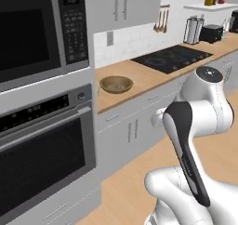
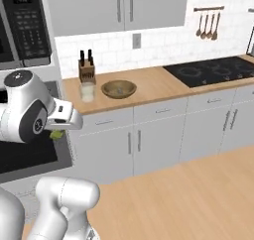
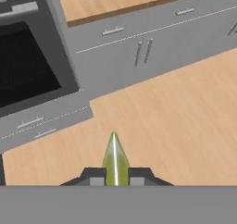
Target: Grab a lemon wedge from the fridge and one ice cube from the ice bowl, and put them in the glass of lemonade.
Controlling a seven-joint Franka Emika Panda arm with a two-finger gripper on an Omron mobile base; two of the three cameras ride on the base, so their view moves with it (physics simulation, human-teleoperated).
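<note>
Fingers (image 3: 115, 180) pinch lemon wedge (image 3: 115, 160) beside oven (image 3: 28, 75).

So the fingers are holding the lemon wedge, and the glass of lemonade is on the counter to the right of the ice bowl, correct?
Not quite. In the right base view the glass of lemonade stands to the left of the ice bowl, beside the knife block. The fingers do hold the lemon wedge.

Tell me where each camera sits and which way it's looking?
Left base view: behind the arm on its left, facing the oven and counter; the arm rises at lower right.
Right base view: behind on its right, facing the cabinets; the arm rises at lower left.
Hand view: on the hand, looking down at the floor; the gripper pinches a lemon wedge.
Both base views share the bowl.
</note>
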